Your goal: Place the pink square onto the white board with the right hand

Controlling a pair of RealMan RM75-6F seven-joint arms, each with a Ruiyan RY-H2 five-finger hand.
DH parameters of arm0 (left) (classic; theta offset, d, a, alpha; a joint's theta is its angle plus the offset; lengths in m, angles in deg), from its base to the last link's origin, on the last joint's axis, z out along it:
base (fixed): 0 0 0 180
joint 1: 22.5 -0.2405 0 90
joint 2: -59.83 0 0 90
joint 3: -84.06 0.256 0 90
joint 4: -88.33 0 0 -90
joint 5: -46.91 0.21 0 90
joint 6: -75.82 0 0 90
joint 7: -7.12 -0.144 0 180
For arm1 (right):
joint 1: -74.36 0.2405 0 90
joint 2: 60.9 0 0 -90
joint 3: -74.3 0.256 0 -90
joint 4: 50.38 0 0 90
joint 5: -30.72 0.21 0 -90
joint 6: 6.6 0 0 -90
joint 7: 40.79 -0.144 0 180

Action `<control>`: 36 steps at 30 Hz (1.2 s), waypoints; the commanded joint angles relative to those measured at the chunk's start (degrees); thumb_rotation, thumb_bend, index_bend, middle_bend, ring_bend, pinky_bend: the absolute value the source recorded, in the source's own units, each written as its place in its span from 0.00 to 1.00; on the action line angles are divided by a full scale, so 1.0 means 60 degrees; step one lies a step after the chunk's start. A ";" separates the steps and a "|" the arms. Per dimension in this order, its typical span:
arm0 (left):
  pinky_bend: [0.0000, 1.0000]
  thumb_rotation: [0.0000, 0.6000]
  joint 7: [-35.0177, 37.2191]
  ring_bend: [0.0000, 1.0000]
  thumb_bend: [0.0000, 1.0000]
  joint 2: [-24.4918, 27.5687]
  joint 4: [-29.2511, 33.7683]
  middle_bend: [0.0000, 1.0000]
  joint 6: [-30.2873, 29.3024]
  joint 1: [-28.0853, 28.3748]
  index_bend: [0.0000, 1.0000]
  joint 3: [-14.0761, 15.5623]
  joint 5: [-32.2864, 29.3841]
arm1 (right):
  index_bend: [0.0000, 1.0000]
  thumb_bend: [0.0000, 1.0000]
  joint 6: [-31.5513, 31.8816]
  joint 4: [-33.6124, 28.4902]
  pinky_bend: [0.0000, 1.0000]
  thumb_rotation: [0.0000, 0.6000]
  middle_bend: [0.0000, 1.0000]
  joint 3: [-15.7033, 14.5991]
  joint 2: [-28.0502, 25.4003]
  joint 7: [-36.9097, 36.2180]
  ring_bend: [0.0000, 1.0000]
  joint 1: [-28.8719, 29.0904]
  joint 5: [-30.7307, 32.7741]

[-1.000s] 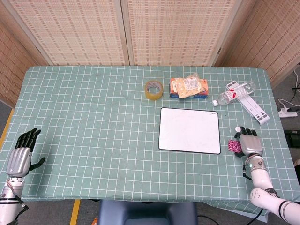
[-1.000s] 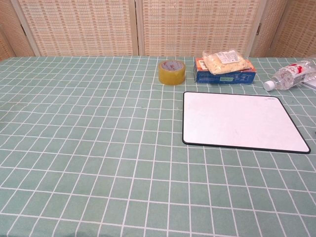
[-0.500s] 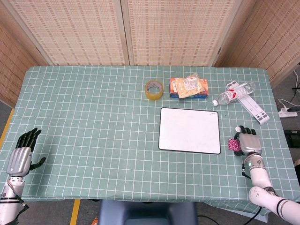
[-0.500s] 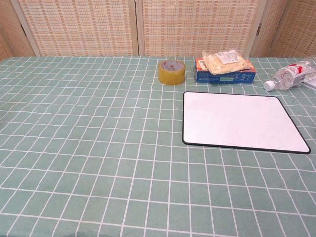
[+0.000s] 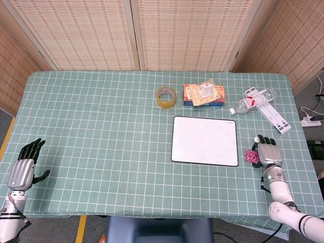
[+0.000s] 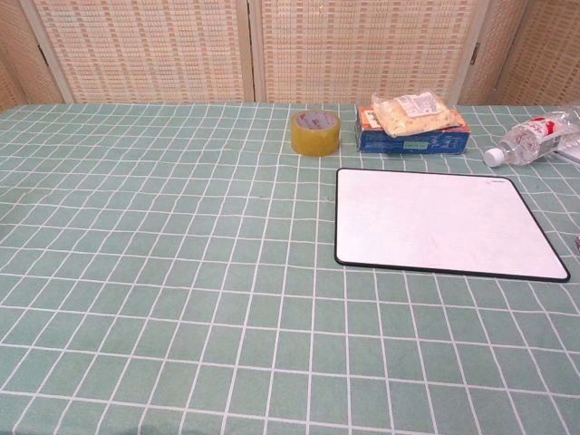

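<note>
Woven bamboo screens (image 5: 162,33) stand behind a table (image 5: 101,126) covered in a green cloth with a white grid. On the right half of the table lies the white board (image 5: 205,140), flat, with a thin dark border; the chest view shows its face bare.

Just off the board's right edge, toward the near corner, sits the pink square (image 5: 251,156), a small speckled pink thing resting on the cloth and not on the board. The right hand (image 5: 268,153) lies right beside it, back upward, dark fingers pointing away from the robot; the thumb side touches or nearly touches the square, but from here I cannot tell whether the hand is pinching it or merely resting alongside. The chest view shows neither hand.

Far across at the near left edge of the table, the left hand (image 5: 23,169) rests with its fingers spread apart and nothing in it.

Along the back of the board, a roll of yellowish tape (image 5: 166,96) lies flat on the cloth. To its right a blue-and-orange box (image 5: 202,98) carries a clear bag of pale snack (image 5: 206,91) on top. Further right a plastic water bottle (image 5: 250,104) lies on its side, white cap toward the board, and a white flat device (image 5: 271,114) lies slantwise against it near the table's right edge.
</note>
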 commanded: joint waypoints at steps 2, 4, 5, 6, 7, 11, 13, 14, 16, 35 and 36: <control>0.00 1.00 0.0028 0.00 0.19 0.0009 0.0005 0.00 0.0027 0.0012 0.00 0.0014 0.0010 | 0.45 0.21 0.0278 -0.0555 0.00 1.00 0.00 0.0111 -0.0290 0.0130 0.00 0.0084 -0.0142; 0.00 1.00 0.0042 0.00 0.19 0.0024 0.0012 0.00 0.0028 0.0009 0.00 0.0030 0.0027 | 0.46 0.21 0.0507 -0.0998 0.00 1.00 0.00 0.0205 -0.0502 0.0345 0.00 0.0182 -0.0164; 0.00 1.00 0.0055 0.00 0.19 0.0030 0.0016 0.00 0.0019 0.0007 0.00 0.0035 0.0038 | 0.46 0.21 0.0593 -0.1196 0.00 1.00 0.00 0.0256 -0.0592 0.0474 0.00 0.0249 -0.0143; 0.00 1.00 0.0066 0.00 0.19 0.0036 0.0020 0.00 0.0008 0.0005 0.00 0.0038 0.0048 | 0.46 0.21 0.0674 -0.1406 0.00 1.00 0.00 0.0318 -0.0681 0.0614 0.00 0.0331 -0.0112; 0.00 1.00 0.0076 0.00 0.19 0.0044 0.0026 0.00 -0.0009 0.0001 0.00 0.0039 0.0057 | 0.46 0.21 0.0746 -0.1610 0.00 1.00 0.00 0.0386 -0.0758 0.0764 0.00 0.0429 -0.0077; 0.00 1.00 0.0155 0.00 0.19 0.0104 0.0080 0.00 -0.0092 -0.0027 0.00 0.0022 0.0073 | 0.46 0.21 0.0847 -0.2247 0.00 1.00 0.00 0.0718 -0.0830 0.1649 0.00 0.1121 0.0308; 0.00 1.00 0.0212 0.00 0.19 0.0142 0.0109 0.00 -0.0144 -0.0048 0.00 0.0006 0.0071 | 0.46 0.21 0.0766 -0.2232 0.00 1.00 0.00 0.0846 -0.0639 0.2117 0.00 0.1541 0.0646; 0.00 1.00 0.0243 0.00 0.19 0.0166 0.0123 0.00 -0.0168 -0.0058 0.00 0.0001 0.0075 | 0.46 0.21 0.0690 -0.2116 0.00 1.00 0.00 0.0905 -0.0446 0.2454 0.00 0.1846 0.0907; 0.00 1.00 0.0267 0.00 0.19 0.0190 0.0125 0.00 -0.0192 -0.0071 0.00 -0.0004 0.0074 | 0.46 0.21 0.0537 -0.1888 0.00 1.00 0.00 0.0989 -0.0103 0.2902 0.00 0.2302 0.1369; 0.00 1.00 0.0600 0.00 0.19 0.0258 0.0066 0.00 -0.0118 -0.0065 0.00 -0.0013 0.0050 | 0.44 0.21 -0.0082 0.0276 0.00 1.00 0.00 0.0929 0.2033 0.3860 0.00 0.3941 0.3606; 0.00 1.00 0.0614 0.00 0.19 0.0257 0.0064 0.00 -0.0112 -0.0061 0.00 -0.0015 0.0049 | 0.43 0.21 -0.0097 0.0245 0.00 1.00 0.00 0.0941 0.2004 0.3793 0.00 0.3940 0.3574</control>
